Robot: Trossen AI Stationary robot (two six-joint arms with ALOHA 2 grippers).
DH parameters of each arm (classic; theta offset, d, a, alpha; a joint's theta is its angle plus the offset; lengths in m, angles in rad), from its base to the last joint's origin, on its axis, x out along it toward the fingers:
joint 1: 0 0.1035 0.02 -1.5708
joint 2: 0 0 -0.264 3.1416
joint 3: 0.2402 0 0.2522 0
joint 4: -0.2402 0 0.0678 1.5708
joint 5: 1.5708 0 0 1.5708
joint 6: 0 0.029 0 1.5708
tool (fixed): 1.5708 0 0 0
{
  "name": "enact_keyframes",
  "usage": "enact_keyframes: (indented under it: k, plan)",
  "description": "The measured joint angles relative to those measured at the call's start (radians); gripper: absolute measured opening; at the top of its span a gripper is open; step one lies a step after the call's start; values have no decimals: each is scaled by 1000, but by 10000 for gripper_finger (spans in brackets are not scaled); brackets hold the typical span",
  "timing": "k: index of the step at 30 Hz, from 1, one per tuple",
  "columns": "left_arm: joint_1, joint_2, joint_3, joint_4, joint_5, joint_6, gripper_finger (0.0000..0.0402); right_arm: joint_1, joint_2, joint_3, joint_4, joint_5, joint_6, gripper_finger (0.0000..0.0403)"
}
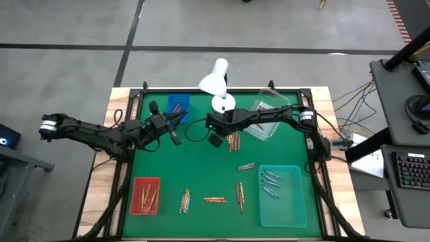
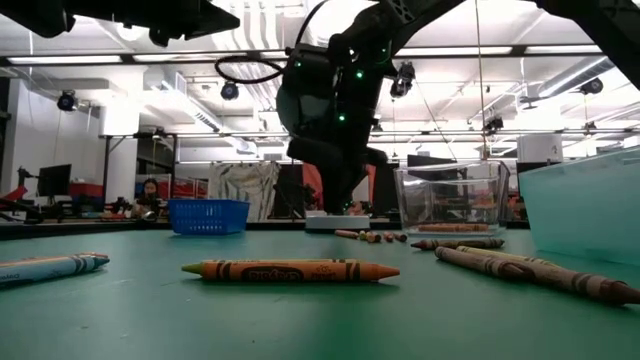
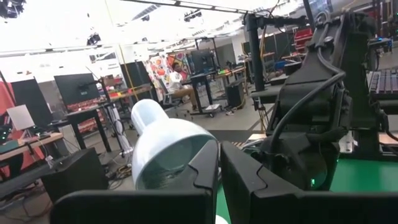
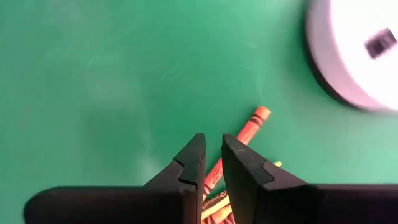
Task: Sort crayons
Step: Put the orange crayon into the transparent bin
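From above we see the right gripper [image 1: 216, 129] by the lamp [image 1: 216, 81], just beside a clump of crayons [image 1: 233, 141]. Others lie across the mat [image 1: 201, 168], in the red tray [image 1: 146, 195] and the clear tray [image 1: 282, 195]. The left gripper [image 1: 176, 119] sits near the blue basket [image 1: 179, 105].

At table level an orange crayon [image 2: 290, 270] lies nearest.

Left wrist: fingers [image 3: 202, 168] nearly closed, empty.

Right wrist: fingers [image 4: 193, 163] narrowly parted over a red crayon [image 4: 239, 142], not gripping it.
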Motion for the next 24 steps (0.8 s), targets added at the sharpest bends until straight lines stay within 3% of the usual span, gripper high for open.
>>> enact_keyframes:
  k: [3,6,11,14,20,24]
  plan:
    - [0,0,0,0,0,17,1,22,0,20,-1,-67,-231,43]
    - [0,0,0,6,0,49,1,59,0,32,-24,-62,-542,43]
    - [0,-1,0,7,-1,77,1,118,3,30,-44,219,-786,43]
    - [0,-1,0,7,-2,108,1,120,2,31,-47,251,-803,43]
    - [1,-1,6,7,-2,156,1,83,2,32,-51,252,-654,43]
    - [2,-1,6,7,-3,165,1,63,20,34,-52,226,-639,42]
